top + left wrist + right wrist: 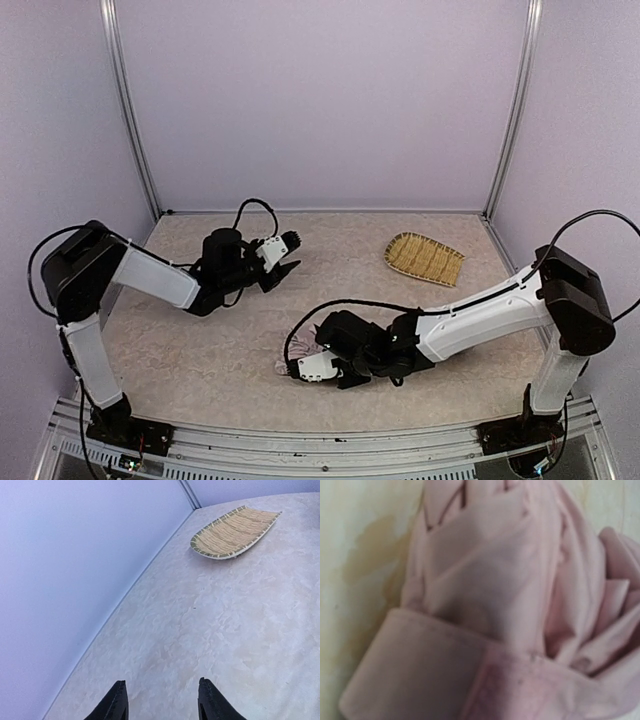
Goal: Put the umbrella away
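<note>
A pale marbled table [200,350] is carrying two things. A woven tray [424,259] is lying towards its far right, and the bunched pink umbrella [485,595] is lying near the front middle, well apart.

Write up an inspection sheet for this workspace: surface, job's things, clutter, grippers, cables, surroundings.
Surface: pale marbled table, no spills seen.
Job's things: pink umbrella, fabric bunched, lying on the table near the front, under the right arm's end.
Clutter: woven tray at the far right, nothing in it.
Grippers: left gripper raised, jaws apart, holding nothing; right gripper low over the umbrella, jaws hidden, grip cannot be told.
Cables: black cables loop off both arms; one loop hangs close to the umbrella.
Surroundings: plain lilac walls, metal corner posts.
</note>
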Controlling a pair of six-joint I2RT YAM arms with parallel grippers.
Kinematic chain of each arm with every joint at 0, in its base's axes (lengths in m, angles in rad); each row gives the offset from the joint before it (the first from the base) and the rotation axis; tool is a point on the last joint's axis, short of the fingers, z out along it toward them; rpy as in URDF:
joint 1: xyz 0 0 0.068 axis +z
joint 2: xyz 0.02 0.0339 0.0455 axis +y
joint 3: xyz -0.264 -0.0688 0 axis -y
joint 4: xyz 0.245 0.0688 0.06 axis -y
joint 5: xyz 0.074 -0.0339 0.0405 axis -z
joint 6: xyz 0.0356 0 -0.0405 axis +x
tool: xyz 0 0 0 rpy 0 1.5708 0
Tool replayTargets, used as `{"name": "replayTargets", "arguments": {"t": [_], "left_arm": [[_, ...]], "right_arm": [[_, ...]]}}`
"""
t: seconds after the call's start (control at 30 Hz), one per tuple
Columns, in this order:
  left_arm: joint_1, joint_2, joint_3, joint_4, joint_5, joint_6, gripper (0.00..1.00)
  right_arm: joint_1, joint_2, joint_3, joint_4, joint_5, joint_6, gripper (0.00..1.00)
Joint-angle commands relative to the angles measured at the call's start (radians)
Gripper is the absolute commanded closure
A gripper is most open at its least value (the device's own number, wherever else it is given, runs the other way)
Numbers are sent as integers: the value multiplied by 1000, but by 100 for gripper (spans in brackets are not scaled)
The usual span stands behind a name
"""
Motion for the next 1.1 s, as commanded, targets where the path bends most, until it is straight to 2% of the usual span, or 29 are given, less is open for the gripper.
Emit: {"name": "replayTargets", "arguments": {"t": [0.0, 0.07, 0.2, 0.33, 0.47, 0.53, 0.6, 0.7, 0.77, 0.87, 0.93, 1.07], "left_arm": [[-64, -346, -244, 37, -210, -213, 54], [-131, -509, -416, 37, -184, -261, 55], [-254, -738, -644, 50, 21, -310, 56], [-293, -759, -733, 41, 52, -332, 50], [-314, -688, -660, -110, 76, -285, 37], [-313, -655, -638, -127, 97, -243, 9], [-309, -615, -592, -160, 127, -198, 3], [-289, -514, -497, -238, 175, -148, 1], [-263, -446, -460, -234, 203, -135, 1], [-207, -349, -412, -229, 302, -119, 1], [-179, -295, -367, -291, 374, -109, 1], [-198, -254, -338, -308, 464, -102, 1]], "right_arm": [[18, 105, -63, -259, -131, 36, 100], [18, 101, -73, -249, -151, 44, 100], [9, 95, -101, -211, -163, 39, 100], [9, 87, -144, -116, -53, -3, 100], [15, 51, -199, -15, -9, -74, 100], [18, 36, -212, 9, -4, -105, 100], [21, 31, -221, 28, 10, -130, 100], [27, 28, -245, 87, 44, -165, 100], [29, 26, -252, 110, 49, -179, 100], [29, 18, -253, 124, 41, -191, 100], [29, 6, -251, 130, 29, -206, 100], [29, -3, -234, 123, 6, -208, 100]]}}
